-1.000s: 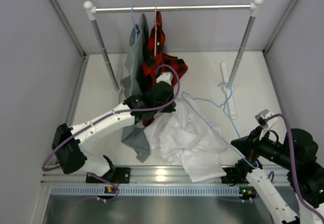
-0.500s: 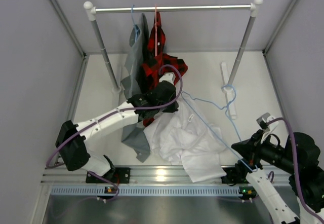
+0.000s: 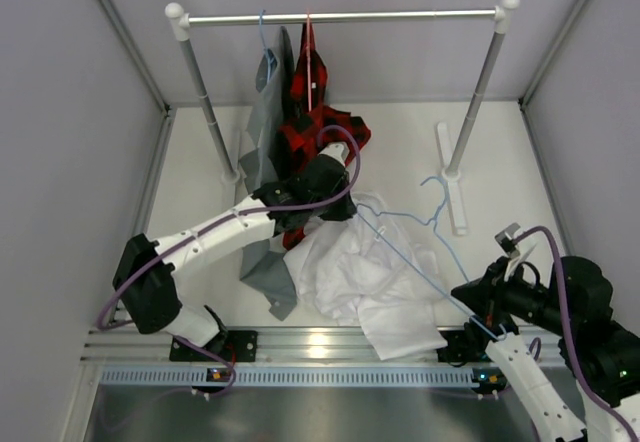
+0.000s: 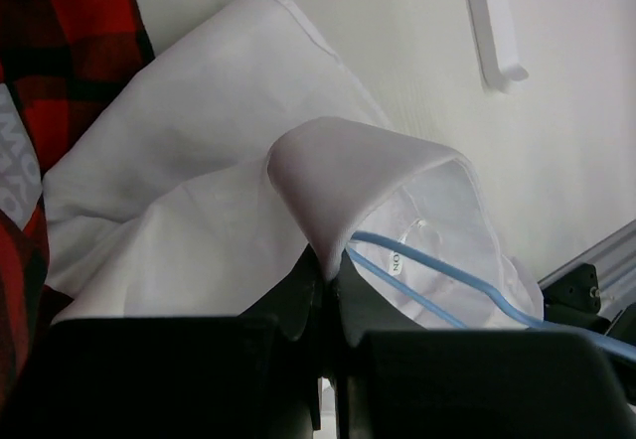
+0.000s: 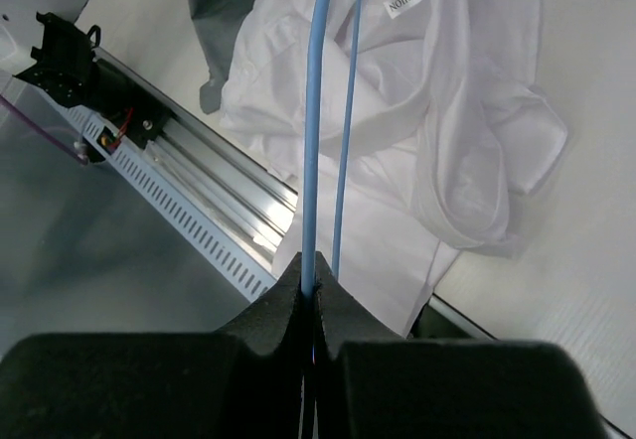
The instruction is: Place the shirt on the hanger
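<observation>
At the collar, my left gripper (image 4: 326, 272) is closed tight on the shirt (image 4: 199, 191), and my right gripper (image 5: 310, 295) is closed on the hanger (image 5: 317, 111). Next, I judge, its wire must slide deeper inside.

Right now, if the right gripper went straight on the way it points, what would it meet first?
Probably the crumpled white button-up shirt, lying ahead along the thin light blue wire hanger that the right gripper holds; depth is unclear.

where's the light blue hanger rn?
Top view, right of centre: hanger reaches over the shirt, near end pinched by the right gripper, hook near the rack foot.
</observation>
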You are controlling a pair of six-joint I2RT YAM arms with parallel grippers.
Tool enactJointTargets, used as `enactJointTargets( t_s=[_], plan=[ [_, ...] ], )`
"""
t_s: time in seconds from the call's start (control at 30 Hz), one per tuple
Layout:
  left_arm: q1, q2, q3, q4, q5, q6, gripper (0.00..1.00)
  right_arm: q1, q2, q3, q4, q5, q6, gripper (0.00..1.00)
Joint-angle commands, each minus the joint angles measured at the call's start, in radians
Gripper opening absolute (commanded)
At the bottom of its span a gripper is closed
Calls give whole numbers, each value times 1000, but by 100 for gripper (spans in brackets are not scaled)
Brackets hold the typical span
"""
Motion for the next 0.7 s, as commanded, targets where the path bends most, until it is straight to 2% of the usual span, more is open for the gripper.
enactJointTargets(
  t_s=[0.0,0.1,0.2,0.3,0.4,0.57,0.63,0.67],
  plan=[
    [-11,-55,16,86,94,31,0,12,27,-40,132,-72,26,0],
    [-66,-85,20,97,108,73,0,12,45,-83,227,-130,40,0],
    [-109,-108,45,95,187,149,0,12,70,-149,321,-196,72,0],
    [-179,-147,60,77,174,201,0,14,90,-198,393,-142,83,0],
    [-203,-194,81,16,168,242,0,14,95,-235,450,-153,83,0],
    [-233,-185,181,-156,253,353,0,14,58,-343,696,-287,169,0],
    [-285,-179,233,-196,232,391,0,12,27,-363,734,-247,180,0],
    [-326,-173,253,-225,224,402,0,12,-18,-363,752,-165,180,0]
  ],
)
